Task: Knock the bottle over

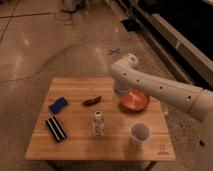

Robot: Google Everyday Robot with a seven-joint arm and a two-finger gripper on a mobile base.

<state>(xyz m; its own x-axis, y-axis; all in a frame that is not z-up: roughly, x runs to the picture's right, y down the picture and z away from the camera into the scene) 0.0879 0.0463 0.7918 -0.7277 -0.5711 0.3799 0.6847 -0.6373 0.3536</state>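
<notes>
The small slim pale plastic bottle (98, 124) with its white cap stands upright near the light wooden table's (75, 145) front edge, so the knock is not yet done. My gripper (120, 90) hangs beside the shallow orange bowl (134, 101), well apart from the bottle; whether it is open or closed I cannot tell.

My claw (120, 90) hangs at the far edge of the wooden bench (80, 148), just beside the orange bowl (135, 101) resting there. The bottle (98, 124) stands upright near the middle, with the white cup (140, 133) to its right by the front edge. A small reddish piece (92, 101) lies behind the bottle. A blue block (58, 104) and a black striped bar (56, 128) lie on the left.
</notes>
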